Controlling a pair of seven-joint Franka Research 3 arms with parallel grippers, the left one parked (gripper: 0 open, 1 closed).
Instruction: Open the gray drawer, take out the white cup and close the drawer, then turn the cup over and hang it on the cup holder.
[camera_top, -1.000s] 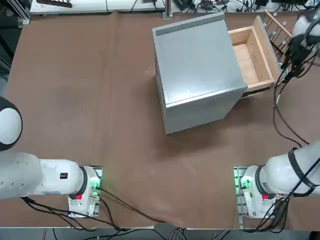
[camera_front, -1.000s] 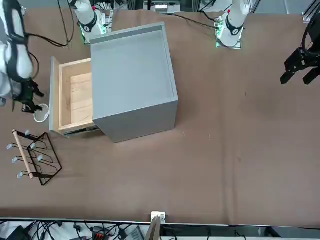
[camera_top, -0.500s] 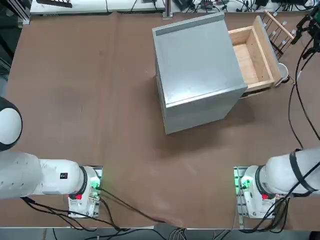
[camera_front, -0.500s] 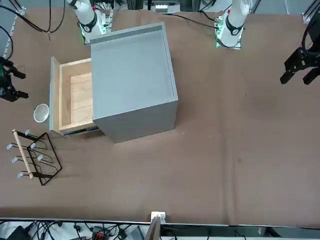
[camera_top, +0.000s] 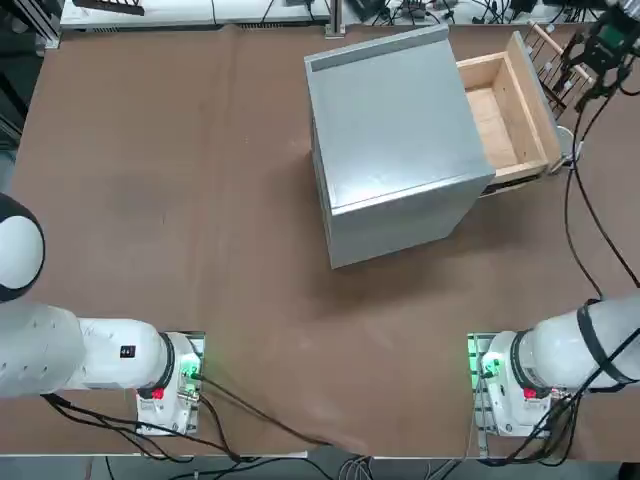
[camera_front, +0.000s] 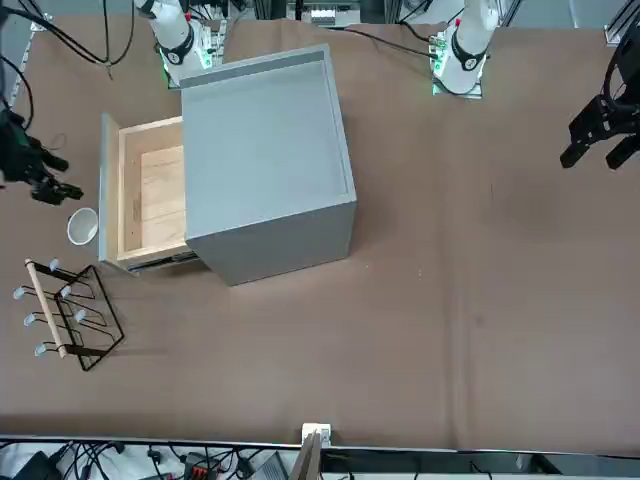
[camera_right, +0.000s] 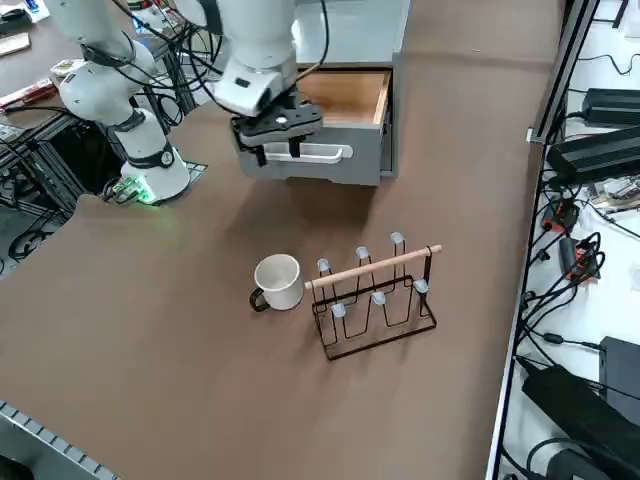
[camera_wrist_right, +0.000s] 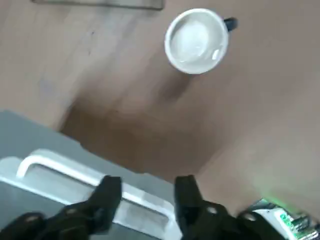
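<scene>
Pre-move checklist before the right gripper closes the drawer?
1. White cup out of the gray drawer and standing on the table: ok.
2. Drawer tray holds nothing: ok.
3. Drawer still pulled out, not yet closed: ok to push.
4. Right gripper carries nothing, jaws parted: ok.
5. Gripper lined up at the drawer front, just over the white handle: ok; contact with it: cannot tell.
6. Cup and cup holder out of the drawer's closing path: ok.
</scene>
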